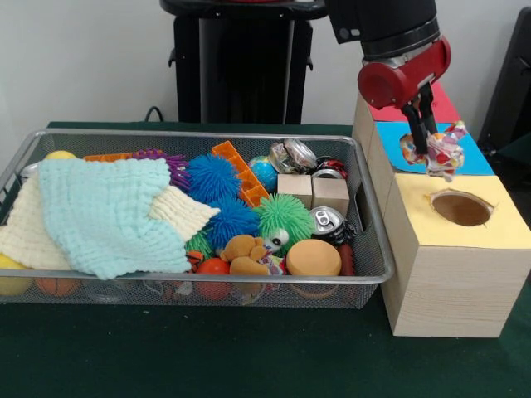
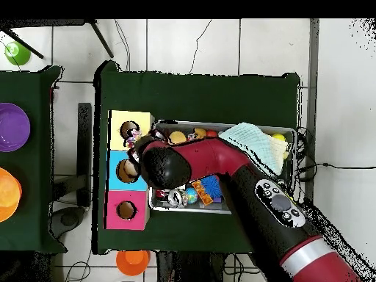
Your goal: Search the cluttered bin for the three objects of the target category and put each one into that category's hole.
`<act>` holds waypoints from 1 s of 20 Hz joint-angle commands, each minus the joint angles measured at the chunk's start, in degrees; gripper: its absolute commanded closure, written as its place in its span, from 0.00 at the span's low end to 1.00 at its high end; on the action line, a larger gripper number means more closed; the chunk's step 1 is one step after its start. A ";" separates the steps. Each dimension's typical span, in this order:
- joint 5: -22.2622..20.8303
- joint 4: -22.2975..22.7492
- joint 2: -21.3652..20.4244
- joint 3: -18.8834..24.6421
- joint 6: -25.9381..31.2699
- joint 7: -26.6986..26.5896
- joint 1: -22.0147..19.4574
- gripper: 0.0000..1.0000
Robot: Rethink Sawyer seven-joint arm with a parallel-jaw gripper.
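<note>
Gripper (image 1: 430, 148) hangs from the red wrist with its black fingers (image 1: 417, 133) clenched on a small crinkly toy (image 1: 445, 152) of pink, white and red patches, so the task's thing is already out of the bin and in the air. The toy juts out to one side of the fingers and slightly below them, and it sits over the seam between the blue-topped box (image 1: 477, 157) and the yellow-topped box (image 1: 465, 236). Just below it and toward the camera lies the yellow hole (image 1: 461, 208); level with the fingers, on their other side, is the blue hole (image 1: 408, 148), half hidden by the gripper. Which hole fits the toy's category I cannot tell from here. In the overhead view the toy (image 2: 132, 134) appears over the yellow hole (image 2: 129, 129), which suggests the drop is meant there; if so, the coming move is a short shift forward and down before letting go. The toy looks light and floppy, and it could catch on the hole's rim.

Further from the gripper, the red-topped box (image 1: 440, 106) stands behind it. Off to the side, right beside the boxes, the wire bin (image 1: 365, 249) holds spiky balls, crushed cans, wooden blocks, a plush bear (image 1: 246, 254) and a pale blue cloth (image 1: 104, 211) covering its far end, where more targets may hide. All of it stands on the green bench (image 1: 207, 356), with clear room above the boxes.
</note>
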 commanded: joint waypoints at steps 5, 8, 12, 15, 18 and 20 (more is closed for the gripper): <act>-2.80 2.41 3.73 -2.55 -8.30 7.63 -0.61 1.00; -2.72 2.67 4.50 -2.47 -9.05 7.30 -0.72 1.00; -2.53 2.44 4.65 -2.78 -9.10 6.94 -0.52 1.00; -2.65 2.20 4.87 -3.21 -9.13 6.78 -0.26 1.00; -2.87 1.97 5.58 -3.66 -8.70 6.50 -0.01 1.00; -2.96 1.74 6.38 -3.83 -8.52 6.36 0.13 1.00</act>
